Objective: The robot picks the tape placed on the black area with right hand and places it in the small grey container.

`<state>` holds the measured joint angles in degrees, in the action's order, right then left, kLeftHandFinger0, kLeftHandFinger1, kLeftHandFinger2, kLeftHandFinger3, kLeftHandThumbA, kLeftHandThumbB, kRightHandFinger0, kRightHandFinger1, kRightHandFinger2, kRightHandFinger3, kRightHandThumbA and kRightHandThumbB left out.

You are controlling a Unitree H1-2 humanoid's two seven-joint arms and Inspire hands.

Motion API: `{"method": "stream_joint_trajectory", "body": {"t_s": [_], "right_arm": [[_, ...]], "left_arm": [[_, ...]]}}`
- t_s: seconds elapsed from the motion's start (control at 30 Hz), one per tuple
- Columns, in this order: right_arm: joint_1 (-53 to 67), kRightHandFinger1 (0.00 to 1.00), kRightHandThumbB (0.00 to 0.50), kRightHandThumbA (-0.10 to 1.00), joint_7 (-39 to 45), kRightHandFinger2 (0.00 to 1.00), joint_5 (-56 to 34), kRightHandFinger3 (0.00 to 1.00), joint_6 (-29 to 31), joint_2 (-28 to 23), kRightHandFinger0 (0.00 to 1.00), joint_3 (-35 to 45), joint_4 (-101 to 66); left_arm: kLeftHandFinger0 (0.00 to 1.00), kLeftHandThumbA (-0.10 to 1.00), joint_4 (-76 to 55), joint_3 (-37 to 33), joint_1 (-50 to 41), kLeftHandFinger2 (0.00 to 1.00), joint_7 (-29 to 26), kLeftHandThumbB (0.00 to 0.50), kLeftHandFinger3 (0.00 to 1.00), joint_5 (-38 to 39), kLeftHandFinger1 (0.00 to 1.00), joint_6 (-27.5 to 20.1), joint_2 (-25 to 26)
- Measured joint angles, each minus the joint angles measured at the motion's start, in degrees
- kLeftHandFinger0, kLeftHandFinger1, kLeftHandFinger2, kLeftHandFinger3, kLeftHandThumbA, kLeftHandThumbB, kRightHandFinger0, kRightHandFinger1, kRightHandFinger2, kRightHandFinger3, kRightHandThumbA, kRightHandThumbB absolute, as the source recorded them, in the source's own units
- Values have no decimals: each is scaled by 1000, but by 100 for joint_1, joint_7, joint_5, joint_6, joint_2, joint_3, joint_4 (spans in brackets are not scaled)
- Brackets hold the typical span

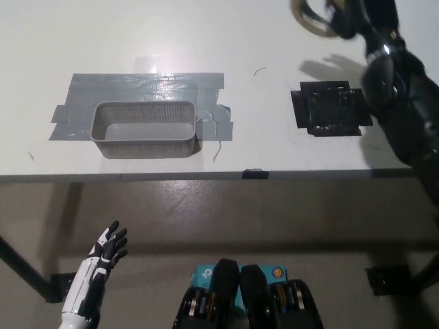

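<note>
Item one, the tape (pixel 306 17): a cream roll, lifted clear of the worktop and sitting at roughly one o'clock in my head view, partly cut by the top edge. I hold it in the right hand (pixel 350 17), black, fingers closed on the roll; the exact hold is blurred.

Item two, the black patch (pixel 330 110): bare now, at about three o'clock, just below the hand, with the hand's shadow falling on the worktop beside it.

Item three, the small grey basket (pixel 146 129): mesh-walled, nothing inside, at nine o'clock, well apart from the tape. Its long axis runs nine to three, so by my reckoning the carry goes toward eight o'clock from the hand, with the roll coming in over the basket's short end. The left hand is the nearer of the two.

Item four, the left hand (pixel 103 253): white, resting at seven o'clock below the worktop edge, fingers spread, holding nothing.

Item five, the worktop (pixel 260 41): white, with grey tape strips (pixel 147 86) under and around the basket. Beyond its front edge, a dull grey floor (pixel 226 205).
</note>
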<state>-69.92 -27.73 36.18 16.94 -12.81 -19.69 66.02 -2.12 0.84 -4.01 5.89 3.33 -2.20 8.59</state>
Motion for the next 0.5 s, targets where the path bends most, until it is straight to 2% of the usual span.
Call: {"method": "stream_joint_trajectory", "body": {"t_s": [0.07,0.1,0.17,0.27,0.33,0.37,0.4,0.5], "right_arm": [[-51,275,213,-63,-59,656,1,669,28,198,0,-3,-22],[-64,279,226,-74,-87,666,2,695,29,310,0,-12,-14],[-77,295,208,-100,-127,687,8,731,27,519,0,-35,26],[-132,300,223,-100,-170,706,44,743,23,864,0,-135,222],[-184,321,208,-100,-192,754,76,793,10,1057,0,-231,390],[-210,345,185,-66,-204,772,89,812,5,1137,0,-284,464],[-250,359,172,-68,-228,776,102,824,-11,1257,0,-352,573],[-350,312,170,-100,-265,719,102,835,-41,1565,0,-427,786]], "left_arm": [[1000,920,0,0,-1,1000,0,141,1000,1,1000,2,0],[1000,910,0,0,-1,1000,-1,126,1000,1,1000,5,-1],[1000,904,0,0,-1,1000,-1,122,1000,2,1000,9,-2],[1000,897,-1,-1,0,1000,-1,125,1000,5,1000,18,-6],[1000,889,-1,-3,-1,1000,-1,123,1000,6,1000,21,-10],[1000,893,-1,-6,0,1000,-1,113,1000,6,1000,22,-10],[1000,905,-1,-13,1,1000,-1,112,1000,6,1000,22,-10],[1000,923,-1,-58,1,1000,-1,106,1000,-3,1000,19,-11]]}}
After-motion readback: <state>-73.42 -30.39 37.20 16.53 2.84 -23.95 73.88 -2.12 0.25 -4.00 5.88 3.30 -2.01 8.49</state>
